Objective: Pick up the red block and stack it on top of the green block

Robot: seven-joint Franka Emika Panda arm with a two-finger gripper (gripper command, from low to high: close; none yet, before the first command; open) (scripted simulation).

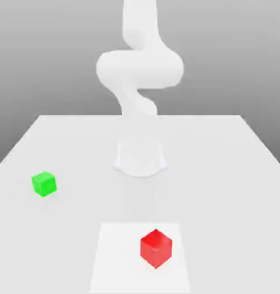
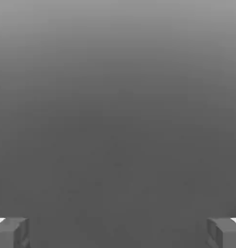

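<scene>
Gripper (image 2: 118,233) seen spread wide, nothing held; red block (image 1: 156,248) set on white square (image 1: 119,258); green block (image 1: 44,184) placed on table (image 1: 222,189), toward the exterior view's left, well apart.

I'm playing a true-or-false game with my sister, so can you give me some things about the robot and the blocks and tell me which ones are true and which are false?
1. The green block is toward the exterior view's left. True.
2. The red block is already stacked on the green block. False: the two blocks are well apart.
3. The gripper is open. True.
4. The red block is over the white patch on the table. True.
5. The gripper is holding the green block. False: nothing is between its fingers, and the green block sits on the table.
</scene>
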